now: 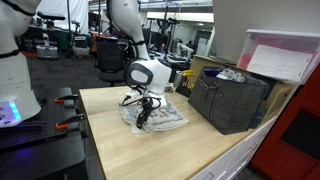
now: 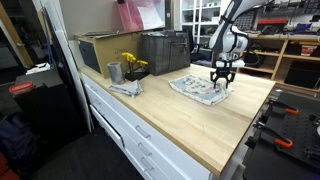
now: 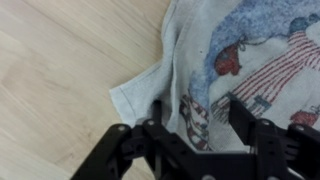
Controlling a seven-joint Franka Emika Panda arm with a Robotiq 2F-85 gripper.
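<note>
Here, rumpled printed cloth [image 3: 215, 50] on woodgrain worktop [image 3: 60, 60]

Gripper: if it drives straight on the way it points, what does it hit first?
The printed cloth directly beneath the open gripper, with the wooden table under it; the gap between them is unclear.

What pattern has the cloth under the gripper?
The cloth is off-white with blue and red-striped prints; the wrist view shows it best.
</note>
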